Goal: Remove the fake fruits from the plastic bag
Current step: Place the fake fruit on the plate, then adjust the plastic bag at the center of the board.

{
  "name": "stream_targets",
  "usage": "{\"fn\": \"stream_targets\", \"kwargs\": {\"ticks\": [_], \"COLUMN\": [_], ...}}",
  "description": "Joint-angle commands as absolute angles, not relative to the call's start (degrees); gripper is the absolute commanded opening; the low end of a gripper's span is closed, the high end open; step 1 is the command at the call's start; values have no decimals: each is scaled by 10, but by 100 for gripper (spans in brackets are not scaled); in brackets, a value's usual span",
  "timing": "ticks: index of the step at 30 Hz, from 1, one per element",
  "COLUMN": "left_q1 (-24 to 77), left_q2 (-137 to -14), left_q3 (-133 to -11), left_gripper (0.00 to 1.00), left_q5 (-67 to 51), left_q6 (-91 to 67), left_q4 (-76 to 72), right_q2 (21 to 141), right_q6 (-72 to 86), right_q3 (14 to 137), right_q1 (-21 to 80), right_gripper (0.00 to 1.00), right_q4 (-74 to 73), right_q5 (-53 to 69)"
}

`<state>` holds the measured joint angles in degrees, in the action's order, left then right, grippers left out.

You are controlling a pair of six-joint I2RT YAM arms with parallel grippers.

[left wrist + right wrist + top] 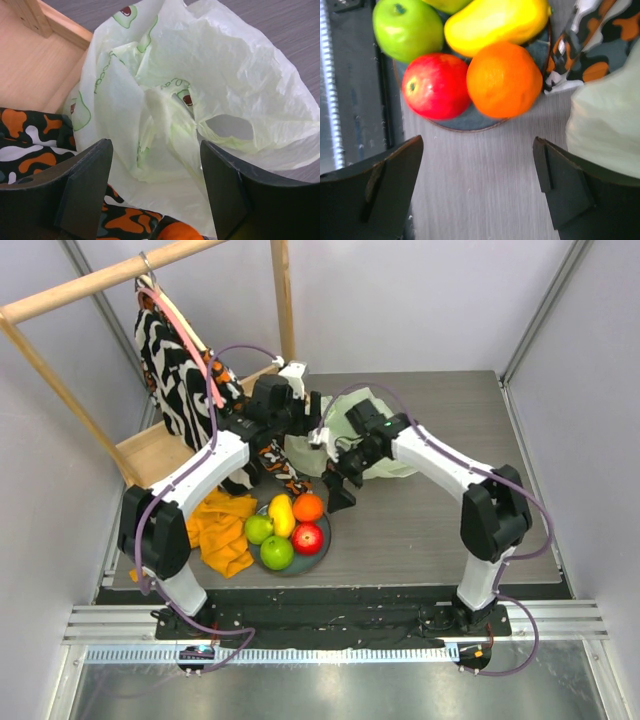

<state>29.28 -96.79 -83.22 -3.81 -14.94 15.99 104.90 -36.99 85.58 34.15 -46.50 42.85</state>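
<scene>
Left fingers (85, 185) spread wide, nothing clamped. They hover just over the crumpled plastic bag (225, 75), whose pale-green folds fill the gap between them; contact can't be told from the left wrist view. Right fingers (385, 190) also spread wide and empty, over bare worktop (480, 200) just beside the plate (465, 122). The bag lies on the worktop at centre rear, between the two wrists in the top view, with one handle loop hole facing up. Its left edge is against the orange-black patterned cloth (25, 135) and the wooden base (30, 65) of the rack. Bag contents can't be told; the folds hide the inside. Five fruits sit on the plate near the front edge, all touching: the yellow mango (495, 20) lies across the rear, the orange (504, 80) sits beside it on the right with the red apple (436, 85) in front of the orange, one green apple (407, 30) is beside the red apple, and a second green apple (258, 529) is on the plate's left side. A crumpled orange cloth (225, 530) lies on the worktop just left of the plate. A black-and-white garment (175, 380) hangs from the rack's rail at rear left.
</scene>
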Motion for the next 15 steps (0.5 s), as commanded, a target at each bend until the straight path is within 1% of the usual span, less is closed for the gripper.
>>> {"fn": "stream_targets", "kwargs": {"ticks": [1,2,4,5,7,8,9,12,13,15], "left_q1": [301,301,301,301,302,303,306,310,313,314], "left_q2": [-938,-938,-943,-946,-949,-949,-948,-939,-934,-921], "left_q3": [-810,-810,-814,-816,-817,-815,-810,-794,-789,-775], "left_gripper": [72,63,53,36,17,1,0,0,0,0], "left_q5": [-94,-102,-108,-112,-126,-127,-127,-138,-140,-142], "left_q6": [-149,-148,-147,-147,-148,-149,-149,-149,-149,-148], "left_q4": [176,175,171,172,171,171,171,172,172,172], "right_q2": [985,987,1004,1012,1033,1038,1042,1078,1089,1094], "right_q6": [-287,-277,-246,-238,-214,-200,-187,-169,-167,-175], "right_q3": [923,937,976,987,998,981,972,967,966,956], "right_q1": [229,216,187,181,174,174,174,180,185,192], "right_gripper": [99,98,95,92,85,79,76,63,61,60], "right_q4": [-471,-468,-456,-452,-420,-398,-362,-348,-348,-353], "right_q5": [438,440,442,445,430,393,379,338,335,327]}}
